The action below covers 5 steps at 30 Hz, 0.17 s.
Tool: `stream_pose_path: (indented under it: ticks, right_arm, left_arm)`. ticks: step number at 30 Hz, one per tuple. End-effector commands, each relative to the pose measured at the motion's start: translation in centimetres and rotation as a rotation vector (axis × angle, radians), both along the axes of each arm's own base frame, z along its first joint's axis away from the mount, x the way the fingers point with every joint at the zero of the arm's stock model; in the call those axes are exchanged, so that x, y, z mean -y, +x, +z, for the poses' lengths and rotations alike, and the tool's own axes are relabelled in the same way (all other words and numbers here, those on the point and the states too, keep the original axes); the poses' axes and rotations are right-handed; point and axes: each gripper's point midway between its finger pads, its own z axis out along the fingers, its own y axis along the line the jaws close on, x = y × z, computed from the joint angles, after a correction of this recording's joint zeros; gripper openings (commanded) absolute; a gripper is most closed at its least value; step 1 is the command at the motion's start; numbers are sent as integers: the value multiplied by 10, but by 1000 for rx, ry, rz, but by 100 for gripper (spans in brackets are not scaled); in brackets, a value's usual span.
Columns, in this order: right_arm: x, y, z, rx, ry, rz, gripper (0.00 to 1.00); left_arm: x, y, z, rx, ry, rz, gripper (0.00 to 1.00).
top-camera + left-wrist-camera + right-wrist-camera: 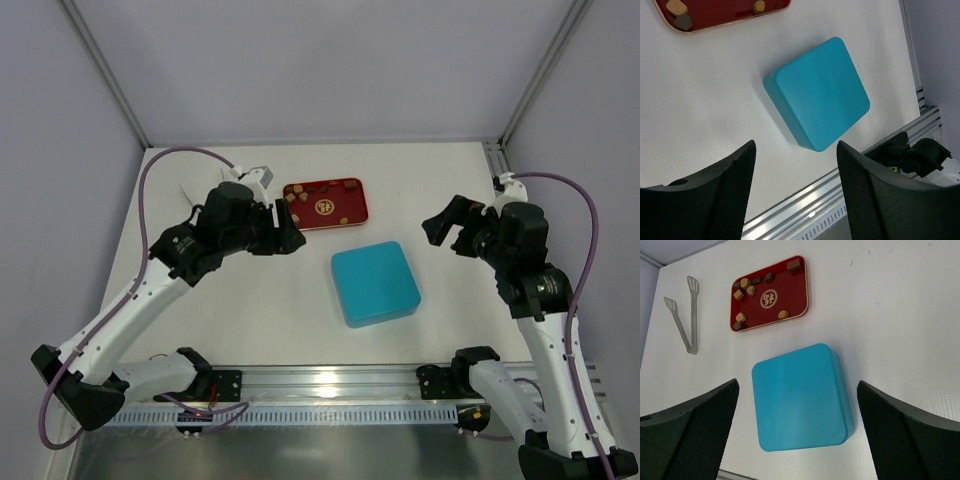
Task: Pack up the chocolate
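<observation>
Chocolate bits are scattered in the red tray, upper middle of the top view, long side running left-right. The left end effector, wide and empty, is right beside its left end. The right end effector, also wide, is well apart, past the teal box.

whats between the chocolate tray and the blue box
Nothing: only a bare strip of white table separates the red tray of chocolate from the blue box, clearest in the right wrist view.
</observation>
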Motion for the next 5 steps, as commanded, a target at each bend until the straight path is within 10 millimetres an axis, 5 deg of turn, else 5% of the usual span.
stream_pose_path:
  ticks: [1, 5]
  right_arm:
    - [6, -3, -8, -7, -38, -12, 100]
    - [7, 0, -1, 19, -42, -16, 100]
  left_arm:
    - [-9, -3, 12, 38, 10, 3, 65]
    - [-9, -5, 15, 40, 4, -2, 65]
